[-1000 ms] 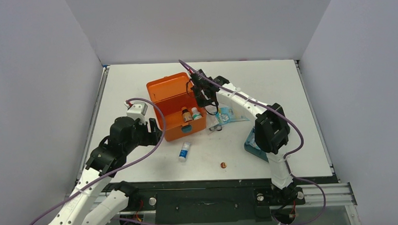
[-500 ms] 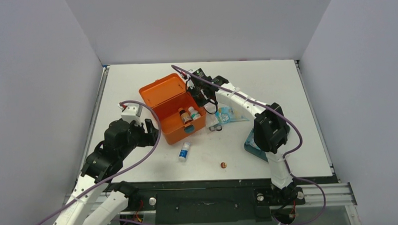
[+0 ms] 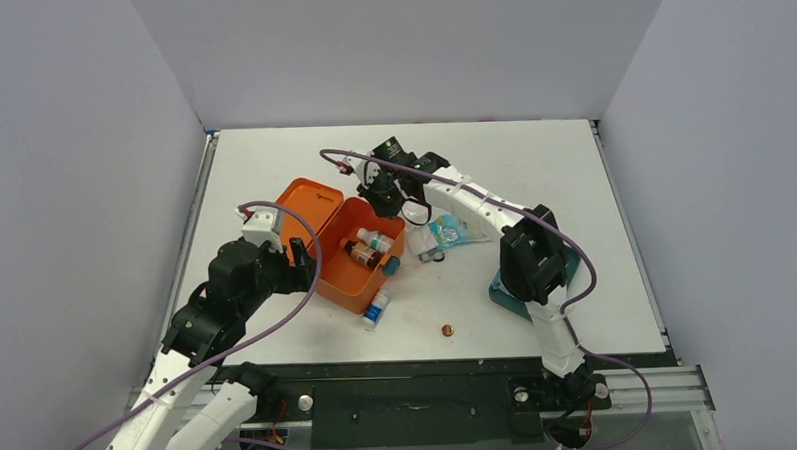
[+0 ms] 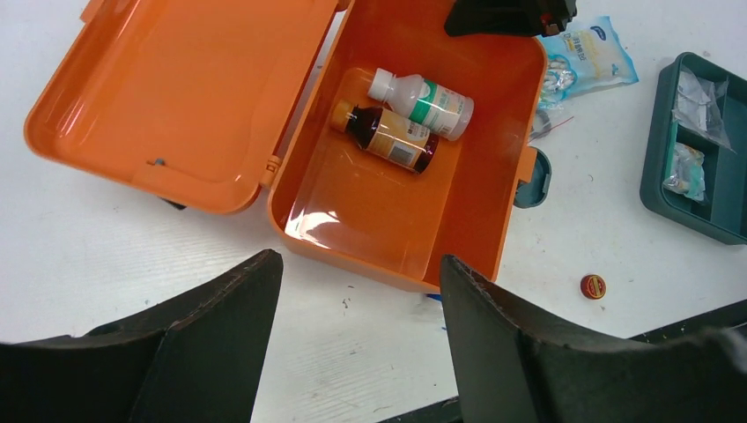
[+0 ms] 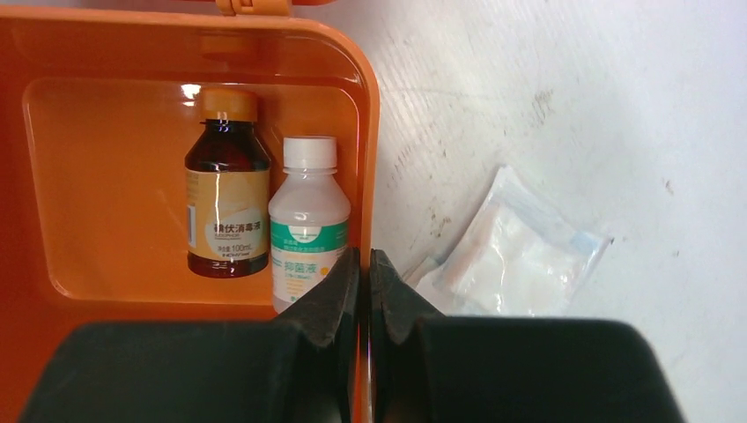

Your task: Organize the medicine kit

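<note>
The white desk [image 3: 593,168] carries everything. Left of its middle lies the orange rectangular plastic medicine kit [image 3: 342,278], askew to the desk's edges and wide open. Its hinged lid [image 4: 167,97] is folded flat on the desk beside the base.

Well to the right of the kit sits a dark teal divided plastic tray [image 4: 654,181], partly under the right arm in the top view. Small clear packets lie in its compartments.

The right pincer [image 5: 364,260] reaches in from the far side with its fingers together, clamped on the thin rim of the medicine kit's side wall. The left pincer [image 4: 359,258] hangs over the near edge of the kit, its fingers wide apart and holding nothing.

Inside the base two bottles lie on their sides, touching along their length. One is a brown bottle [image 5: 227,207] with an orange cap and yellow label. The other is a white bottle [image 5: 308,229] with a green band.

A blue-and-white foil sachet [image 4: 586,57] lies on the desk just beyond the kit's right wall. A small white tube [image 3: 376,308] with a blue end rests against the kit's near corner. The teal latch [image 4: 533,176] juts from the kit's front wall. A small round red cap [image 4: 593,286] lies alone near the desk's front edge.
</note>
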Controlling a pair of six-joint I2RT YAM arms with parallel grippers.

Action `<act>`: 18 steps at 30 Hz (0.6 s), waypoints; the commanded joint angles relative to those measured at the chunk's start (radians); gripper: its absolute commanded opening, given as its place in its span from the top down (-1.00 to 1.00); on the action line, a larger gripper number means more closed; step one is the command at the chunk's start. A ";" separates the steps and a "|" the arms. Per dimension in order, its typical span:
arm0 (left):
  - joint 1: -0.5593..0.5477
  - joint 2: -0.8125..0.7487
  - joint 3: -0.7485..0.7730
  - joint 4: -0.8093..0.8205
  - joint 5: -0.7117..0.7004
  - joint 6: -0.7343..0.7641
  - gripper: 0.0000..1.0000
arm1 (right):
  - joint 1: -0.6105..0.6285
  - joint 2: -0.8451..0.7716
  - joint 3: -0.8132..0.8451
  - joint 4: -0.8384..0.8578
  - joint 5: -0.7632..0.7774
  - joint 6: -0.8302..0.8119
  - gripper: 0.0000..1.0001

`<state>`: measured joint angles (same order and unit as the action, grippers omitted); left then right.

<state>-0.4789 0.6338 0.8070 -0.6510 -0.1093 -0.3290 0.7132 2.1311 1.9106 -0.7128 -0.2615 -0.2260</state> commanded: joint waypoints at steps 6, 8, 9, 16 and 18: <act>-0.005 -0.023 0.006 0.017 -0.024 -0.005 -0.28 | 0.021 0.038 0.118 -0.011 -0.141 -0.202 0.91; -0.005 -0.024 0.006 0.017 -0.023 -0.005 -0.28 | 0.028 0.040 0.119 -0.019 -0.131 -0.235 0.84; -0.005 -0.024 0.006 0.018 -0.022 -0.005 -0.28 | 0.031 0.039 0.120 -0.020 -0.127 -0.256 0.81; -0.006 -0.024 0.005 0.020 -0.016 -0.005 -0.28 | 0.039 0.001 0.137 0.010 -0.105 -0.270 0.57; -0.005 -0.023 0.004 0.022 -0.014 -0.005 -0.28 | 0.040 -0.017 0.141 0.020 -0.083 -0.261 0.51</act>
<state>-0.4789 0.6163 0.8070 -0.6521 -0.1204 -0.3294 0.7391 2.1750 2.0003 -0.7464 -0.3485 -0.4675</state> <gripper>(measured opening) 0.638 0.219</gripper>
